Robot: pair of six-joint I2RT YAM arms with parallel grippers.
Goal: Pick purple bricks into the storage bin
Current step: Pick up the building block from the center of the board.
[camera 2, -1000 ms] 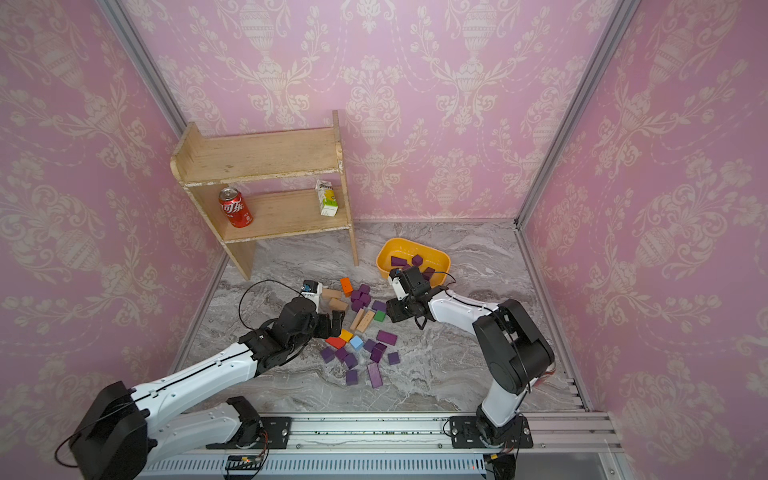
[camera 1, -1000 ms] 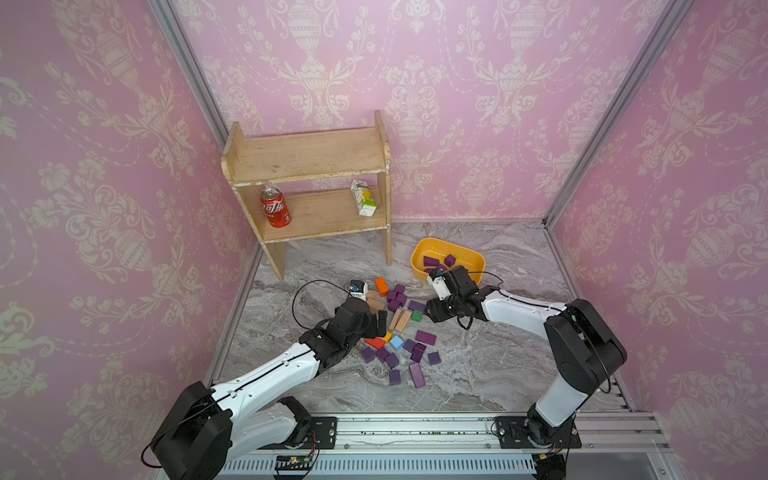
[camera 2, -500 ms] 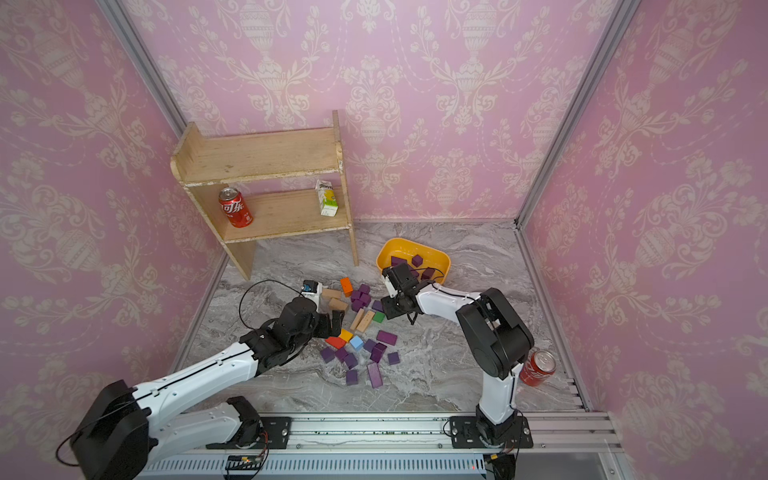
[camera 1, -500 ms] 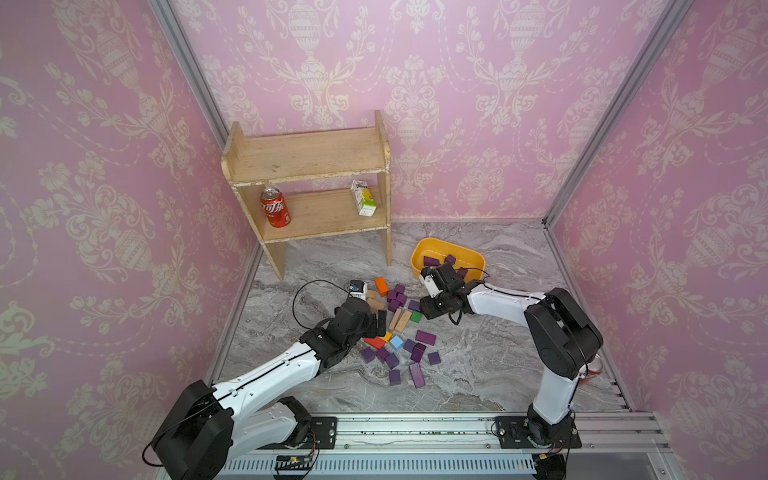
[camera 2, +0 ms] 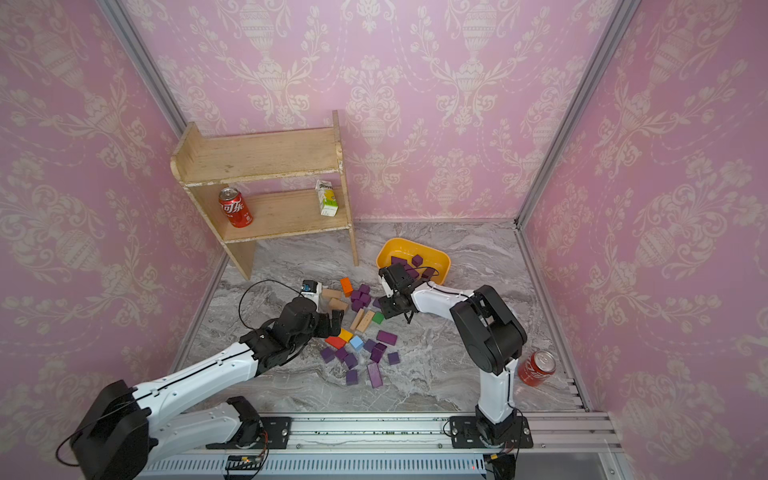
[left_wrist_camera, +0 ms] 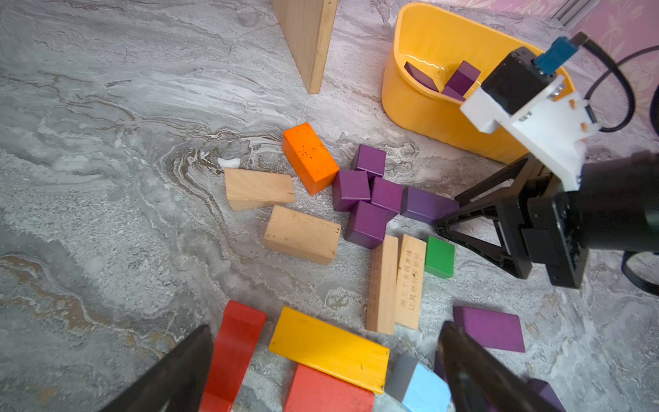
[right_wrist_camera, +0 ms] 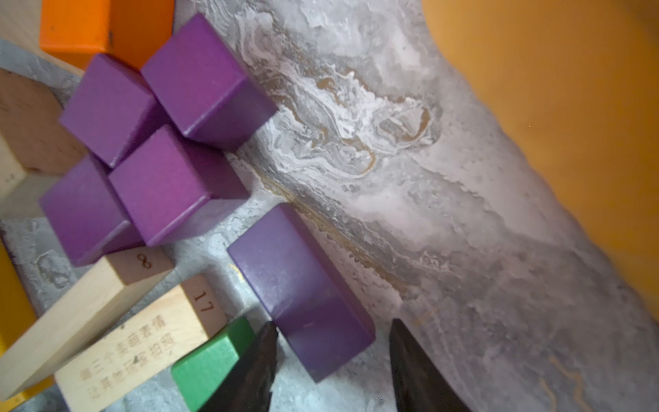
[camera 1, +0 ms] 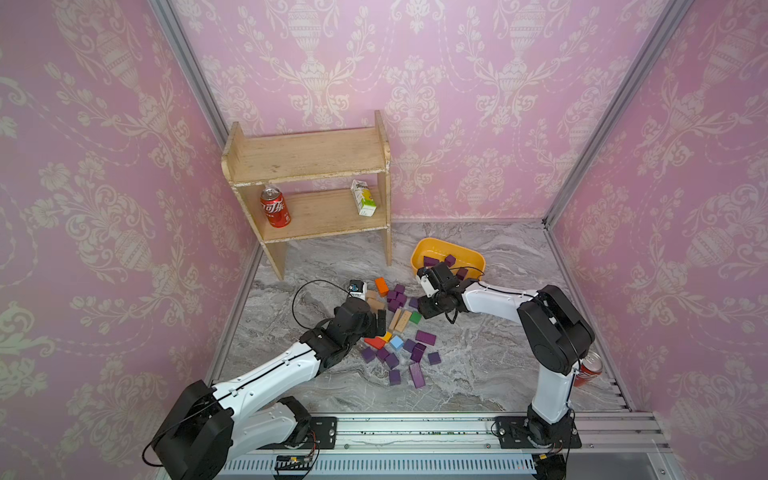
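Several purple bricks lie in the block pile: a cluster of cubes (camera 1: pixel 397 293) (left_wrist_camera: pixel 371 192) (right_wrist_camera: pixel 160 142), and more scattered nearer the front (camera 1: pixel 415 353). One purple bar (right_wrist_camera: pixel 303 285) (left_wrist_camera: pixel 426 205) lies flat at the pile's right edge. My right gripper (right_wrist_camera: pixel 332 323) (camera 1: pixel 419 306) is low over it, open, jaws straddling its end. One finger touches a corner and the other stands off. The yellow-orange storage bin (camera 1: pixel 473 257) (camera 2: pixel 440 255) (left_wrist_camera: pixel 420 107) holds at least four purple bricks (camera 1: pixel 449 260). My left gripper (left_wrist_camera: pixel 326 326) (camera 1: pixel 380 322) hangs wide open over red, yellow and blue blocks.
An orange block (camera 1: pixel 381 286), tan bars (camera 1: pixel 401 320) and a green block (right_wrist_camera: pixel 210 356) crowd the purple bar. A wooden shelf (camera 1: pixel 307 183) at the back left holds a cola can (camera 1: pixel 275 206) and a carton (camera 1: pixel 363 198). Another cola can (camera 2: pixel 536 368) stands at the front right.
My right arm has moved a little left and down, and its jaws have narrowed around the purple bar. The front right can has come into view. The left arm is still.
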